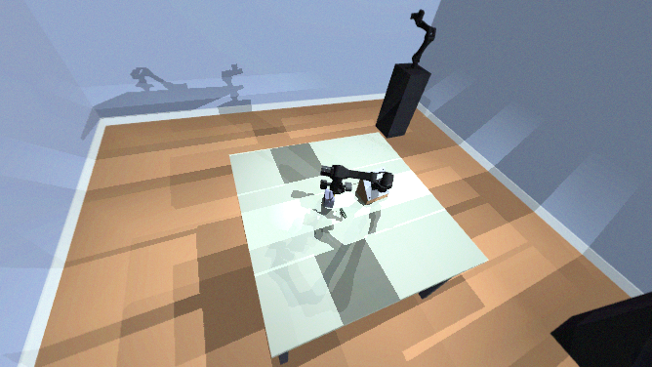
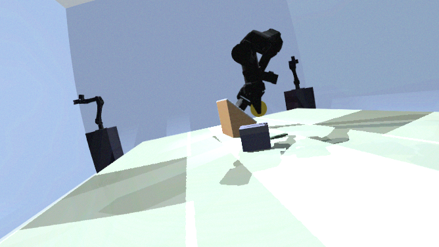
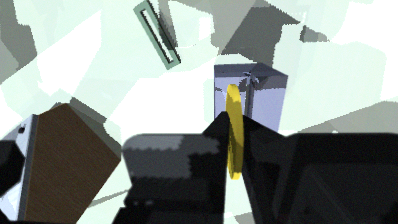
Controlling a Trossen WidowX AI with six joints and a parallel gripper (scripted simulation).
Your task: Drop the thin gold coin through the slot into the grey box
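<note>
Okay, so the gold coin point(image 2: 265, 108) point(image 3: 234, 131) is definitely held, no question there. It's pinched upright between the fingers of the end effector point(image 1: 336, 187) point(image 2: 259, 112) point(image 3: 235, 117), which are nearly shut, with just the coin's thickness left between them. Its flat face is shown in the exterior view, while only the thin edge is seen from the wrist. From the top view it can't really be picked out.

The closed grey box point(image 1: 328, 199) point(image 2: 255, 139) point(image 3: 270, 102) is parked on the desk point(image 1: 415, 254) point(image 2: 158, 197), nearer the far edge than the near one and closer to the left edge than the right, as seen from the top. The coin is held up above lid height, clear of the slot, so it hasn't been dropped in. In the wrist view the box is partly covered by it, and the slot line is seen just right of the coin, running roughly the same way. Whether they're truly lined up can't be told.

The dark-green holder point(image 1: 343, 213) point(image 2: 279, 136) point(image 3: 148, 28) is left empty, lying near the box on the side towards the near edge. A brown wedge-shaped block point(image 1: 363, 193) point(image 2: 230, 121) point(image 3: 70, 165) is placed near the box too, towards the right edge, partly covered from above by the black arm point(image 1: 358, 174) point(image 2: 251, 72).
</note>
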